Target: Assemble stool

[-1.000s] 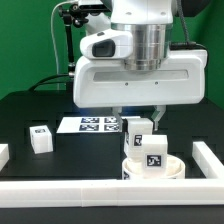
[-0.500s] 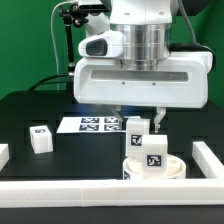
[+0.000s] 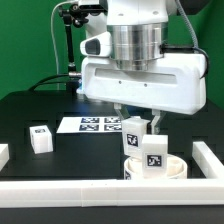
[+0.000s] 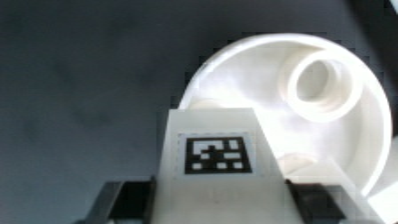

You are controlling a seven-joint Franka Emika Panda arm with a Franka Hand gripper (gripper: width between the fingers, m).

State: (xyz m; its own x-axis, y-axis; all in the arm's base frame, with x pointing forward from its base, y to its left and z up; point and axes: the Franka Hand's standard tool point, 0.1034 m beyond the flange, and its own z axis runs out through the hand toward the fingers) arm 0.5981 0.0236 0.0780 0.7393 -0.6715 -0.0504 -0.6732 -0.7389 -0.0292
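Observation:
My gripper [image 3: 138, 120] is shut on a white block leg [image 3: 135, 136] and holds it upright over the round white seat [image 3: 178, 166] near the front rail. In the wrist view the leg [image 4: 217, 150] shows its tag between the dark fingers [image 4: 128, 200], with the seat [image 4: 267, 60] and a round socket [image 4: 326, 80] beyond it. Whether the held leg's lower end touches the seat is hidden. A second tagged leg [image 3: 154, 154] stands upright on the seat just in front. A third leg [image 3: 41, 138] lies loose at the exterior view's left.
The marker board [image 3: 92, 124] lies flat behind the seat. A long white rail [image 3: 90, 194] edges the table's front, with a raised piece at the right [image 3: 206, 154] and a short white piece at the left edge [image 3: 3, 154]. A dark stand [image 3: 68, 40] rises at the back.
The hand has turned about its upright axis, its body now slanting in the exterior view. The held leg has turned with it and stays over the seat.

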